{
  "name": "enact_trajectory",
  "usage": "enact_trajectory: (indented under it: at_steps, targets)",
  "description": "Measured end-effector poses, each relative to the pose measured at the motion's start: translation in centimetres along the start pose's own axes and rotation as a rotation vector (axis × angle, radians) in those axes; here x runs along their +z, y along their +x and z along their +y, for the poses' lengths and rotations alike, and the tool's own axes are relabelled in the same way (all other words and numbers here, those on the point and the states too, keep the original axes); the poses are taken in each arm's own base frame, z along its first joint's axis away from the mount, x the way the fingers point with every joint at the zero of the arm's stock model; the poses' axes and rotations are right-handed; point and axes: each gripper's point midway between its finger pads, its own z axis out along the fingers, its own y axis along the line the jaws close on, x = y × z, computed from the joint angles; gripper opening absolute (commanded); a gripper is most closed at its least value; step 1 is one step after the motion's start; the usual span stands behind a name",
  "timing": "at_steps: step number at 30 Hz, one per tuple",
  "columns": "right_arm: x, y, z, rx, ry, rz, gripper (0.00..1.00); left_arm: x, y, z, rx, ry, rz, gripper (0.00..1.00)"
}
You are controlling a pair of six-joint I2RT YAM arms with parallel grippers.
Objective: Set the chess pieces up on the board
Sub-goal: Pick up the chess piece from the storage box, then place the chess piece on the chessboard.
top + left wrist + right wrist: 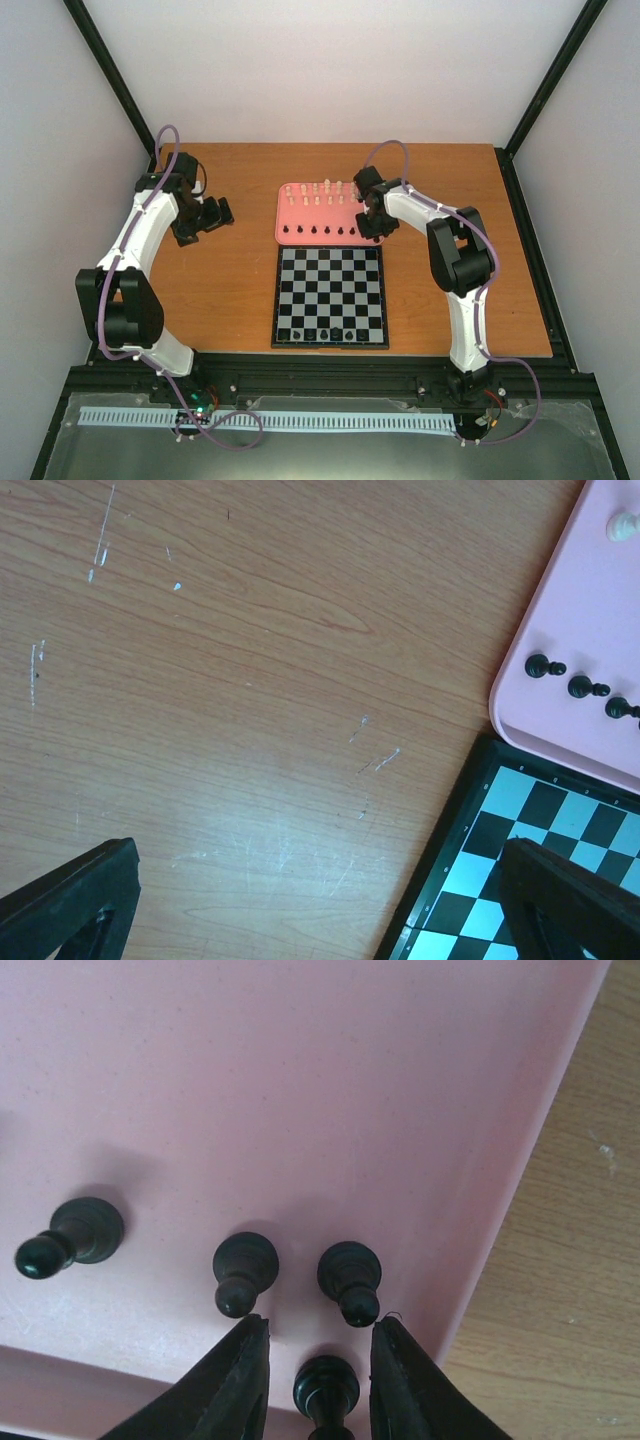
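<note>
At the pink tray's [300, 1080] near right corner, a black pawn [325, 1390] is being straddled by the right gripper [320, 1325], its jaws parted and not touching it.
Only the right wrist view is showing slim gaps on both sides of that pawn, with three other black chessmen [240, 1265] beside it. The board [330, 297], just in front of the tray, is being seen whole only from above, with a few black pieces [318, 333] on its near row and cream pieces [318, 190] on the tray's far side. The left gripper [320, 845] is being held spread wide over bare table [250, 680], nothing between its fingers.
</note>
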Motion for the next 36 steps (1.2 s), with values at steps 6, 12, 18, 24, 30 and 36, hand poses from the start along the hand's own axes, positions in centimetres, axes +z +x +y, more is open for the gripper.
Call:
enact_trajectory:
  at_steps: [6, 12, 18, 24, 30, 36]
  targets:
    - [0.4, 1.1, -0.1, -0.002, 0.003, 0.029, 0.21, 0.0, -0.1, -0.1, 0.0, 0.001, -0.002, 1.0]
    - [0.2, 1.0, -0.1, 0.002, 0.003, 0.024, 0.08, -0.1, -0.2, -0.1, 0.001, 0.003, -0.005, 1.0]
    - [0.1, 1.1, -0.2, 0.001, 0.008, 0.027, 0.03, -0.1, -0.2, -0.2, 0.001, 0.003, -0.005, 1.0]
    - [-1.6, -0.4, -0.1, 0.004, -0.001, -0.008, 0.03, -0.3, -0.4, -0.3, 0.002, 0.007, -0.012, 1.0]
    - [-7.2, -0.9, 0.2, 0.012, -0.045, -0.099, 0.03, -0.4, -0.5, -0.4, 0.003, 0.011, -0.015, 1.0]
    - [-10.7, 5.7, 2.3, -0.011, -0.087, -0.072, 0.03, -0.4, -0.6, -0.5, 0.004, 0.018, -0.017, 1.0]
